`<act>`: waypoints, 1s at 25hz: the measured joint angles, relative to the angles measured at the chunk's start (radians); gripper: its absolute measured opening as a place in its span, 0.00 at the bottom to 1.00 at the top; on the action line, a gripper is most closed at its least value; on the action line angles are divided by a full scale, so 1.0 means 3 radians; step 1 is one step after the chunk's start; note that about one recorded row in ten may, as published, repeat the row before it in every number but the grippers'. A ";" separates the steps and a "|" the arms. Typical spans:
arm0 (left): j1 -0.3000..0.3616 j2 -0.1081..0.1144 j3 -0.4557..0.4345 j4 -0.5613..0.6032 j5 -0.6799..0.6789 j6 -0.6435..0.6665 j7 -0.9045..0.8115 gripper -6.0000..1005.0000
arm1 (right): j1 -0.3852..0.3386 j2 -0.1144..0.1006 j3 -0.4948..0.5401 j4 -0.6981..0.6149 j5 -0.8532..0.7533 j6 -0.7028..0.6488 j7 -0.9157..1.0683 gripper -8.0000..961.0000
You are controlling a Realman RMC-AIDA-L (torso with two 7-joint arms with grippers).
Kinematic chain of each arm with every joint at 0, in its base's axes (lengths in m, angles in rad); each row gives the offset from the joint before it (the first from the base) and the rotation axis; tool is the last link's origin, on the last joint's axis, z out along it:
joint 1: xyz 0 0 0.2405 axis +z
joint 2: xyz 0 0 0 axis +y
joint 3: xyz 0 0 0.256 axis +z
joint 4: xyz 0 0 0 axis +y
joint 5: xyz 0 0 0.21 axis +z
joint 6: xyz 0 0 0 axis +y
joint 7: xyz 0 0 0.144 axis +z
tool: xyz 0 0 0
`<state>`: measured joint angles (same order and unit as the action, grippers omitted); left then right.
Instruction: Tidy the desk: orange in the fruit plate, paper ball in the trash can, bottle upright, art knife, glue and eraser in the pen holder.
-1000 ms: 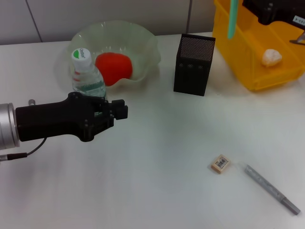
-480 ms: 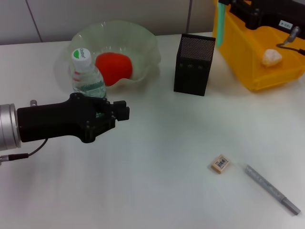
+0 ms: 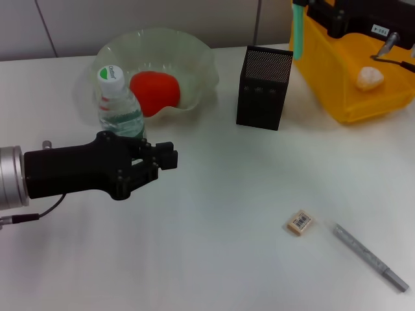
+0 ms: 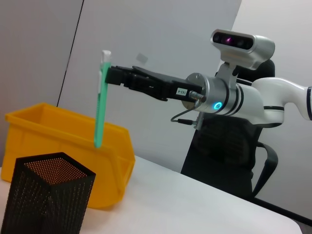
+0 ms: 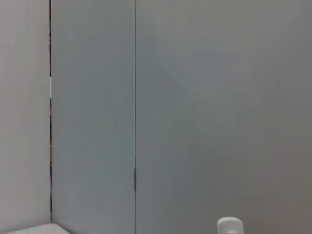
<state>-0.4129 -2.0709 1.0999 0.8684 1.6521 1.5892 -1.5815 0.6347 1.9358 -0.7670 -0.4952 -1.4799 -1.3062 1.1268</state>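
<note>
At nine o'clock on the white desk (image 3: 214, 194) the black left gripper (image 3: 170, 156) hangs just in front of the clear plastic water bottle with a white cap (image 3: 118, 102), which stands upright; its fingers look nearly pressed together and hold nothing. Just behind the bottle, at eleven o'clock, the translucent wavy-edged fruit plate (image 3: 194, 58) already carries the round orange (image 3: 154, 92).

The black mesh pen holder (image 3: 263, 97) stands at twelve o'clock with bare desk on every side. Above and slightly toward one o'clock of it, the right gripper (image 4: 108, 75) pinches the top end of a long green stick (image 4: 100, 105), which hangs straight down. This I take to be the art knife, so the step in hand is carrying it to the pen holder. From the left wrist view its tip seems not yet over the holder's mouth. The next move likely calls for shifting toward nine o'clock until the tip centres on the opening, then lowering before letting go; the mesh rim is the edge to miss.

At two o'clock the yellow plastic bin (image 3: 350, 78), serving as trash can, holds the white crumpled paper ball (image 3: 368, 77). Its near wall sits close to the arm's path.

At five o'clock the small tan eraser (image 3: 299, 222) and the grey slim glue lie well apart from everything, with open room around them.
</note>
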 joint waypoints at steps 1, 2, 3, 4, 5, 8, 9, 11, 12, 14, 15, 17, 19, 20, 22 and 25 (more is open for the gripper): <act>0.0000 0.0000 0.0000 -0.0004 0.0000 0.0001 0.0000 0.14 | 0.0010 0.0002 0.0000 0.0026 -0.0007 0.0020 -0.0027 0.20; 0.0000 0.0000 0.0000 -0.0008 0.0000 0.0001 0.0000 0.14 | 0.0021 0.0003 0.0000 0.0055 -0.0010 0.0037 -0.0051 0.20; 0.0000 0.0000 0.0000 -0.0017 0.0000 0.0003 0.0001 0.14 | 0.0058 0.0002 0.0000 0.0140 -0.0012 0.0067 -0.0104 0.20; -0.0003 0.0001 0.0000 -0.0025 0.0000 0.0005 0.0003 0.14 | 0.0070 0.0000 0.0000 0.0172 -0.0013 0.0080 -0.0122 0.20; -0.0003 0.0001 0.0000 -0.0025 0.0000 0.0005 0.0003 0.14 | 0.0070 0.0000 0.0000 0.0172 -0.0013 0.0080 -0.0122 0.20; -0.0008 0.0004 0.0000 -0.0032 0.0000 0.0015 0.0027 0.14 | 0.0113 -0.0001 0.0000 0.0209 -0.0022 0.0139 -0.0160 0.20; -0.0010 0.0004 0.0000 -0.0032 0.0000 0.0017 0.0034 0.14 | 0.0113 -0.0001 0.0000 0.0209 -0.0022 0.0139 -0.0160 0.20; -0.0012 0.0005 0.0000 -0.0032 0.0000 0.0017 0.0035 0.14 | 0.0133 -0.0001 0.0000 0.0220 -0.0023 0.0155 -0.0174 0.20; -0.0012 0.0005 0.0000 -0.0032 0.0000 0.0017 0.0036 0.14 | 0.0143 -0.0001 0.0000 0.0222 -0.0023 0.0170 -0.0176 0.20; -0.0017 0.0005 0.0000 -0.0050 0.0000 0.0017 0.0036 0.14 | 0.0168 0.0005 0.0000 0.0225 -0.0023 0.0229 -0.0178 0.20; -0.0018 0.0005 0.0000 -0.0056 0.0000 0.0018 0.0036 0.14 | 0.0173 0.0010 0.0000 0.0226 -0.0024 0.0244 -0.0180 0.20; -0.0019 0.0005 0.0000 -0.0062 0.0000 0.0020 0.0036 0.14 | 0.0179 0.0016 0.0000 0.0226 -0.0026 0.0258 -0.0182 0.20; -0.0021 0.0005 -0.0003 -0.0069 0.0000 0.0022 0.0038 0.14 | 0.0193 0.0025 0.0000 0.0231 -0.0040 0.0277 -0.0185 0.20; -0.0023 0.0005 -0.0004 -0.0072 0.0000 0.0022 0.0041 0.14 | 0.0202 0.0028 0.0000 0.0242 -0.0047 0.0284 -0.0188 0.20; -0.0024 0.0005 -0.0005 -0.0072 0.0000 0.0022 0.0044 0.14 | 0.0214 0.0030 -0.0003 0.0269 -0.0056 0.0290 -0.0203 0.20; -0.0025 0.0005 -0.0006 -0.0072 0.0000 0.0018 0.0048 0.14 | 0.0218 0.0034 -0.0021 0.0341 -0.0063 0.0293 -0.0226 0.20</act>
<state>-0.4203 -2.0693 1.0982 0.8468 1.6521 1.5945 -1.5671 0.7002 1.9461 -0.7734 -0.3929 -1.4989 -1.2182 1.0591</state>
